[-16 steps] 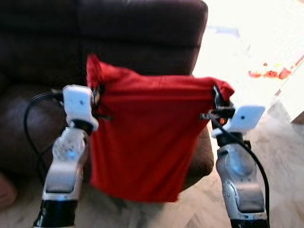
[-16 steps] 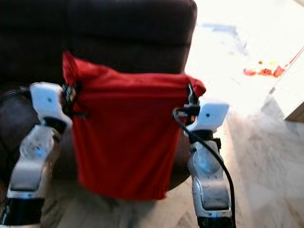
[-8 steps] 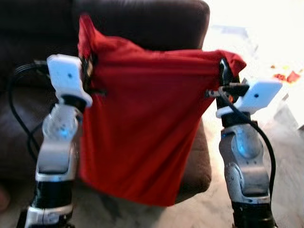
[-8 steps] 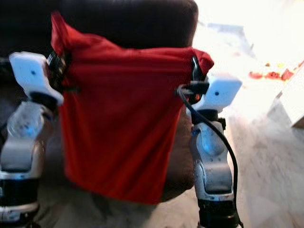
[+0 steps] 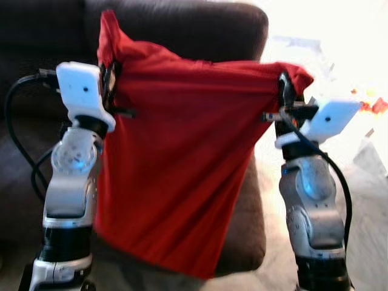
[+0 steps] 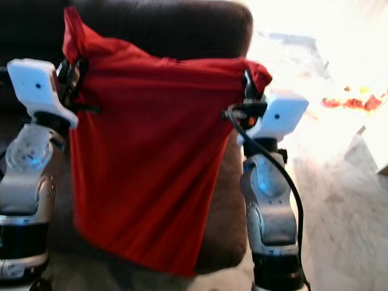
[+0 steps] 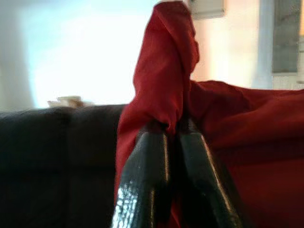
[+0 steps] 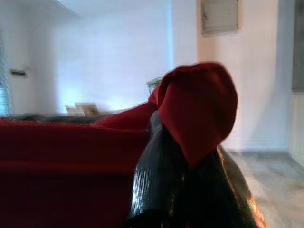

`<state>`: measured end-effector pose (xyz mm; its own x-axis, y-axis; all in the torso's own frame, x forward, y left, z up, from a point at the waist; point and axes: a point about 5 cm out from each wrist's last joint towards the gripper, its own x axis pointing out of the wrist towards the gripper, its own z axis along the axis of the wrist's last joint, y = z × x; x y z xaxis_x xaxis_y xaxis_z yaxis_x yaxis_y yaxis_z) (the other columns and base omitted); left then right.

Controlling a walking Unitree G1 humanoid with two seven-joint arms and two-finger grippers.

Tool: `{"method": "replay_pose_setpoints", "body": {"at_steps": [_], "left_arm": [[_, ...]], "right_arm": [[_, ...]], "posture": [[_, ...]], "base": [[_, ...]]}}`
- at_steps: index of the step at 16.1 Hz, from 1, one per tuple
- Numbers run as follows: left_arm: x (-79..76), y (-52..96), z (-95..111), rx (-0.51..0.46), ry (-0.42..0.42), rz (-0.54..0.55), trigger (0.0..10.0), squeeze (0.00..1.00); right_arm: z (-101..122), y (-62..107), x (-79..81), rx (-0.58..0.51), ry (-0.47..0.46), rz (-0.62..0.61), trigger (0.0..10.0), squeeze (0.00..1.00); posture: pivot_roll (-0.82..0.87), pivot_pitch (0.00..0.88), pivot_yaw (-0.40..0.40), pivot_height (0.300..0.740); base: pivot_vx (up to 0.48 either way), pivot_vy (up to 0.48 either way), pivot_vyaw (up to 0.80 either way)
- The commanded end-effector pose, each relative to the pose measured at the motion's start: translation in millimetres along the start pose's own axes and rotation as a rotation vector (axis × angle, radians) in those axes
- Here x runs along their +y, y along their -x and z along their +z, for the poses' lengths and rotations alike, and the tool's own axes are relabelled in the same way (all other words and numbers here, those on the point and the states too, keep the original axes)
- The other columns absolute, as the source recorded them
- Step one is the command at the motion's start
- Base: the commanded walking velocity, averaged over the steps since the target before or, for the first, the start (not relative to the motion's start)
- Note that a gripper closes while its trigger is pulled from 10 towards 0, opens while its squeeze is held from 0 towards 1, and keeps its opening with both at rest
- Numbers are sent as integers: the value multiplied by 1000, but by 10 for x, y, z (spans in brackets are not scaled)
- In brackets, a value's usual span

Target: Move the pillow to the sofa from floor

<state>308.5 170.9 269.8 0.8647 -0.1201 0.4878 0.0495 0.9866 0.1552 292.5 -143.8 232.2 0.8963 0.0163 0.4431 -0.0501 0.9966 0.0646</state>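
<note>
Pillow (image 5: 182, 163), red and limp like a soft cloth case, hangs in the air in front of the sofa (image 5: 182, 30), stretched between both arms and well off the floor. Left gripper (image 5: 109, 82) is pinched tight on the pillow's upper corner, its black fingers (image 7: 142, 180) closed on a bunch of fabric. Right gripper (image 5: 284, 94) is clamped the same way on the opposite upper corner. Compared with a second ago the pillow sits higher against the sofa backrest and fills more of the frame, so the robot seems to have stepped closer and raised it; the carry looks nearly done and only the placing remains. The pillow's lower edge dangles in front of the sofa seat (image 5: 248, 230), so it likely needs to clear that front edge. Pale floor (image 5: 370, 200) beside the sofa lies open on the robot's right
</note>
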Motion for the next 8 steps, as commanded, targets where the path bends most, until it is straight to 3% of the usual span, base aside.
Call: {"method": "replay_pose_setpoints", "body": {"at_steps": [1,6,8], "left_arm": [[41,-39,191,-84,-13,17,10000,0],[40,-18,168,-73,-5,16,10000,0],[41,-9,147,-55,7,7,10000,0]], "right_arm": [[194,-27,-126,-90,7,-57,10000,0],[122,-19,-130,-63,1,-59,10000,0],[39,-16,-96,-23,-20,-30,10000,0]], "posture": [[121,35,-66,740],[125,36,-71,740],[125,41,-73,740]], "base": [[334,0,0],[317,0,0],[0,0,0]]}}
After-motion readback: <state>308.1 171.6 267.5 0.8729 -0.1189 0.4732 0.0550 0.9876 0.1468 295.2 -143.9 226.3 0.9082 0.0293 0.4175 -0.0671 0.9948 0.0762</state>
